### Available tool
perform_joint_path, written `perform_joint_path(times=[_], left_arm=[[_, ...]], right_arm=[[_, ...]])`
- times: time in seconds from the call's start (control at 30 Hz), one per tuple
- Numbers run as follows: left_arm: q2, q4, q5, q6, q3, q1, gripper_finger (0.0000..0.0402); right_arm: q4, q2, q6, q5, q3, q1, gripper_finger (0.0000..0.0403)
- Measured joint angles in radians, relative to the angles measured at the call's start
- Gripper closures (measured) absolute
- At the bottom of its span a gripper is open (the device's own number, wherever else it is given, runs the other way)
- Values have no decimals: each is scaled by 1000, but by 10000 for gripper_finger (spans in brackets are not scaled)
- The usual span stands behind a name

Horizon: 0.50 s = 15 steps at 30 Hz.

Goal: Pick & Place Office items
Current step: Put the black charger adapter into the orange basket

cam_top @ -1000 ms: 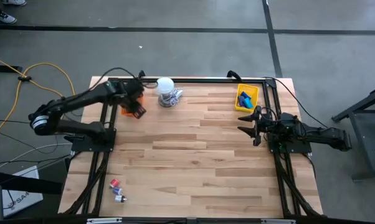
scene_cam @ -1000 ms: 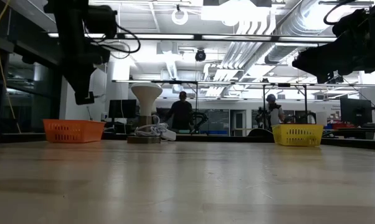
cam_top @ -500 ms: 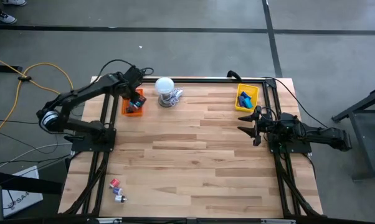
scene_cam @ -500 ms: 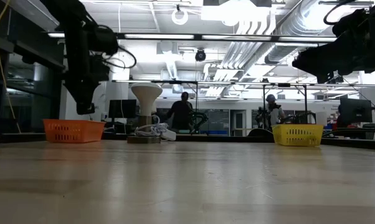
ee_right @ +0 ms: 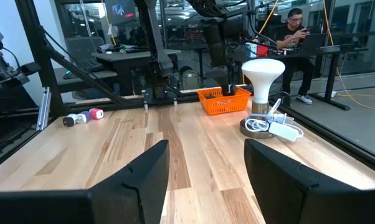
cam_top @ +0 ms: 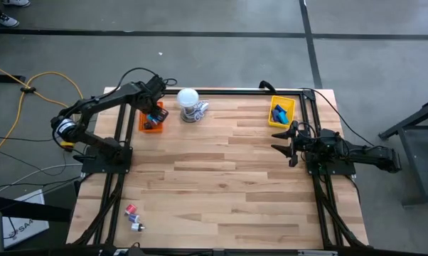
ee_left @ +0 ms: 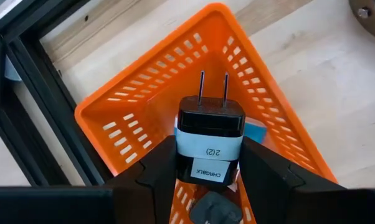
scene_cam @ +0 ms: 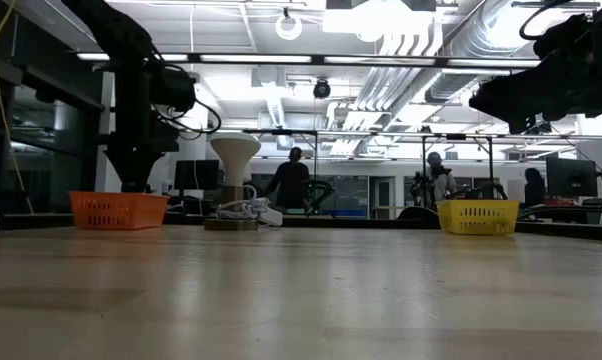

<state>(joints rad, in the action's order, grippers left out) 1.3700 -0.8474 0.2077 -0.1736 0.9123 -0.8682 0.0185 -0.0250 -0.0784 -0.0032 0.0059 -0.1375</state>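
Overhead, the left end effector [cam_top: 155,108] is hanging above the orange tray [cam_top: 147,124] at the far left of the tabletop [cam_top: 221,178]; what it is gripping is not legible from this height. The right end effector [cam_top: 285,142] is waiting over the right side of the tabletop, its fingers standing spread with nothing between them. A yellow tray [cam_top: 291,108] is sitting at the far right corner, carrying blue office items [cam_top: 279,112]. A white round-topped object [cam_top: 190,104] is standing between the two trays, and small red, white and dark bits [cam_top: 134,217] are lying near the front left corner.

At tabletop level, the left arm is reaching down just above the orange tray [scene_cam: 118,210]; the tray's contents are hidden behind its wall. People are showing in the room beyond.

From the left wrist, the left end effector [ee_left: 209,167] is pinching a black plug adapter [ee_left: 210,134] with a white label, prongs pointing away, directly over the orange tray [ee_left: 137,106].

From the right wrist, the right end effector [ee_right: 206,171] is showing its fingers wide apart and empty.
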Motion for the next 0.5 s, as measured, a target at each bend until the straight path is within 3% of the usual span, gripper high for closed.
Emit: perform_joint_path(times=[0.5], left_arm=[[1, 3, -29, -6, 0, -1, 244]], right_arm=[[0, 0, 0, 0, 0, 0, 208]])
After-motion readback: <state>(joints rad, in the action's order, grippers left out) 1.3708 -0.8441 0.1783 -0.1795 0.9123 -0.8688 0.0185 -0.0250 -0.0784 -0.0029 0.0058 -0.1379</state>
